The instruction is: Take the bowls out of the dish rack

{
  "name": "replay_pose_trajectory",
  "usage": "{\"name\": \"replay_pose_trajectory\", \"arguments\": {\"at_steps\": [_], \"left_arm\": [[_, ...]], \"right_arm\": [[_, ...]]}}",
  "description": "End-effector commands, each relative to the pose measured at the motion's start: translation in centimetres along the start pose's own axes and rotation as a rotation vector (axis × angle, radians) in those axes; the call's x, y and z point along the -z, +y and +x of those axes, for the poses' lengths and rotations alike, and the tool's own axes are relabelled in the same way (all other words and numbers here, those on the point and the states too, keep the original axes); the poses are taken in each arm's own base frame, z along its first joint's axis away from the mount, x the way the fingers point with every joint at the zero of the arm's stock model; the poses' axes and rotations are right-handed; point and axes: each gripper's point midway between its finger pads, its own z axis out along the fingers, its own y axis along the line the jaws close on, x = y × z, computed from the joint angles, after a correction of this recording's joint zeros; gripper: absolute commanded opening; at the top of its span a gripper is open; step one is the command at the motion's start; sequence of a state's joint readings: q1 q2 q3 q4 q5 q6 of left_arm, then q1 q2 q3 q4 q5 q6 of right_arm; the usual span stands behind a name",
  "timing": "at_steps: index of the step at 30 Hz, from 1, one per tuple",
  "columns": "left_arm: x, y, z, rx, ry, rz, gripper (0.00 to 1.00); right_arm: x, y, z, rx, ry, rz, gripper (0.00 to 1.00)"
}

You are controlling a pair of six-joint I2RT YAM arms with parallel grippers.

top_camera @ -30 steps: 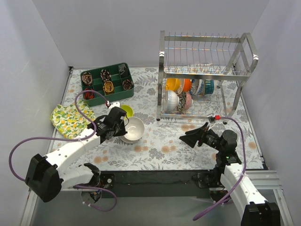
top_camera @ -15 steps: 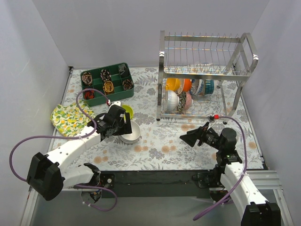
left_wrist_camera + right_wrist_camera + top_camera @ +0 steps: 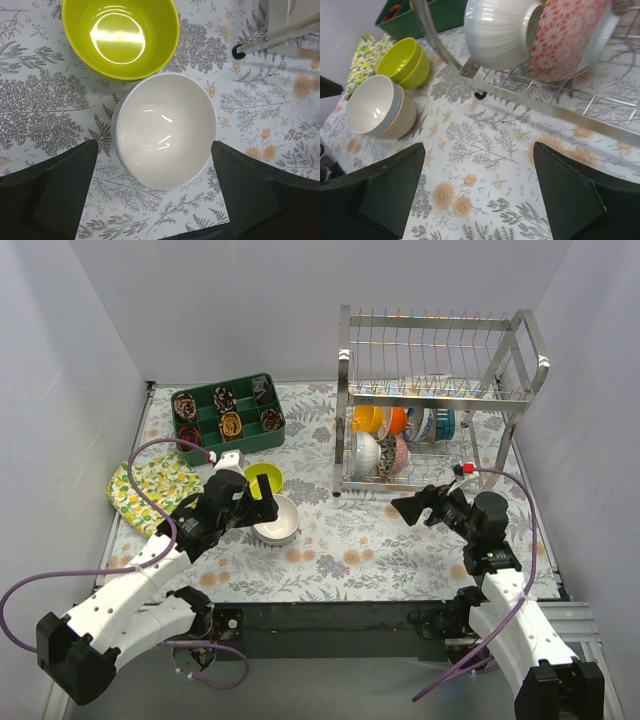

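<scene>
A white bowl (image 3: 277, 518) (image 3: 165, 130) sits nested in a beige bowl (image 3: 402, 117) on the flowered table cover, touching a lime-green bowl (image 3: 263, 477) (image 3: 120, 35). My left gripper (image 3: 252, 505) (image 3: 155, 145) hovers open over the white bowl, its fingers wide of the rim. The chrome dish rack (image 3: 440, 400) holds several bowls on its lower tier, among them a white ribbed bowl (image 3: 365, 453) (image 3: 502, 30) and a pink-patterned bowl (image 3: 396, 455) (image 3: 565, 37). Just in front of the rack's lower rail (image 3: 545, 107), my right gripper (image 3: 412, 508) (image 3: 479, 146) is open and holds nothing.
A dark green compartment tray (image 3: 228, 418) with small round items stands at the back left. A lemon-print cloth (image 3: 150, 490) lies at the left edge. Grey walls close in on both sides, and the rack's foot (image 3: 239, 50) stands near the bowls.
My left gripper opened and let go of the white bowl, which now rests upright in the beige one; the gripper rose. My right gripper moved closer to the rack.
</scene>
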State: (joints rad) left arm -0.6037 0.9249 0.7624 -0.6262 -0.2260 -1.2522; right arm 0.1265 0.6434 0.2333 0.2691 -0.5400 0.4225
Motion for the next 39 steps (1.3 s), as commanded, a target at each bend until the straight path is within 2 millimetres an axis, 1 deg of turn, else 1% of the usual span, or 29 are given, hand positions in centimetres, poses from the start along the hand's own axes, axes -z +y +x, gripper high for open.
{"name": "replay_pose_trajectory", "arguments": {"at_steps": [1, 2, 3, 4, 6, 7, 8, 9, 10, 11, 13, 14, 18, 19, 20, 21, 22, 23, 24, 25, 27, 28, 29, 34, 37, 39], "left_arm": [[1.2, 0.1, -1.4, 0.016, -0.115, 0.043, 0.98], [1.1, 0.4, -1.1, 0.013, -0.121, 0.042, 0.98], [1.3, 0.4, -1.5, 0.021, -0.152, 0.054, 0.98], [1.9, 0.4, -1.9, 0.025, -0.186, 0.073, 0.98], [2.4, 0.5, -2.1, 0.023, -0.222, 0.088, 0.98], [3.0, 0.5, -2.6, 0.026, -0.254, 0.104, 0.98], [3.4, 0.5, -2.8, 0.021, -0.272, 0.111, 0.98], [3.5, 0.6, -3.0, 0.023, -0.29, 0.113, 0.98], [3.8, 0.6, -3.3, 0.025, -0.308, 0.12, 0.98], [4.4, 0.8, -3.7, 0.033, -0.34, 0.127, 0.98], [4.7, 0.8, -4.0, 0.036, -0.369, 0.141, 0.98], [5.3, 0.7, -4.3, 0.042, -0.392, 0.156, 0.98], [5.9, 0.3, -4.5, 0.053, -0.416, 0.193, 0.98], [6.0, 0.4, -4.4, 0.05, -0.416, 0.192, 0.98], [6.0, 0.4, -4.5, 0.049, -0.418, 0.193, 0.98], [6.0, 0.4, -4.5, 0.047, -0.419, 0.191, 0.98], [5.9, 0.4, -4.5, 0.041, -0.417, 0.188, 0.98], [5.9, 0.4, -4.5, 0.038, -0.416, 0.187, 0.98], [5.8, 0.4, -4.4, 0.034, -0.41, 0.188, 0.98], [5.8, 0.3, -4.4, 0.031, -0.409, 0.188, 0.98], [5.7, 0.3, -4.4, 0.027, -0.406, 0.185, 0.98], [5.7, 0.3, -4.4, 0.027, -0.405, 0.187, 0.98], [5.7, 0.3, -4.4, 0.025, -0.404, 0.186, 0.98], [5.8, 0.2, -4.4, 0.022, -0.407, 0.192, 0.98], [5.8, 0.2, -4.4, 0.017, -0.407, 0.196, 0.98], [5.7, 0.1, -4.4, 0.016, -0.404, 0.198, 0.98]], "right_arm": [[-0.4, -2.1, -5.2, 0.117, -0.134, 0.153, 0.98], [-0.6, -2.5, -5.8, 0.128, -0.149, 0.174, 0.98], [-0.7, -2.8, -6.7, 0.139, -0.17, 0.194, 0.98], [-1.0, -3.0, -6.9, 0.136, -0.166, 0.199, 0.98], [-1.5, -2.6, -8.0, 0.145, -0.184, 0.18, 0.98], [-2.0, -3.0, -7.8, 0.125, -0.17, 0.182, 0.99], [-2.4, -3.0, -7.8, 0.116, -0.169, 0.174, 0.99], [-2.7, -2.7, -8.3, 0.123, -0.184, 0.154, 0.99], [-3.4, -3.1, -8.1, 0.102, -0.164, 0.155, 0.99], [-3.8, -3.2, -8.1, 0.097, -0.159, 0.15, 0.99], [-4.7, -3.5, -8.2, 0.08, -0.149, 0.144, 0.99], [-5.1, -3.6, -8.3, 0.078, -0.148, 0.139, 0.99], [-6.6, -4.3, -8.7, 0.063, -0.141, 0.145, 0.98], [-7.0, -4.6, -8.4, 0.059, -0.131, 0.153, 0.99], [-7.3, -4.8, -8.8, 0.065, -0.139, 0.158, 0.99], [-7.6, -5.0, -8.8, 0.065, -0.139, 0.167, 0.99], [-8.0, -5.6, -8.3, 0.058, -0.124, 0.177, 0.98], [-8.4, -5.6, -8.6, 0.059, -0.126, 0.176, 0.99], [-8.7, -5.8, -8.5, 0.054, -0.118, 0.178, 0.98], [-9.1, -6.2, -7.9, 0.044, -0.098, 0.183, 0.99], [-9.6, -6.5, -7.8, 0.041, -0.094, 0.186, 0.99], [-9.8, -6.9, -7.3, 0.035, -0.082, 0.194, 0.99], [-10.0, -7.2, -7.3, 0.037, -0.089, 0.207, 0.98], [-10.6, -8.8, -6.1, 0.043, -0.066, 0.247, 0.99], [-11.1, -9.1, -5.8, 0.05, -0.055, 0.24, 0.99], [-11.5, -8.7, -5.6, 0.058, -0.046, 0.206, 0.98]]}}
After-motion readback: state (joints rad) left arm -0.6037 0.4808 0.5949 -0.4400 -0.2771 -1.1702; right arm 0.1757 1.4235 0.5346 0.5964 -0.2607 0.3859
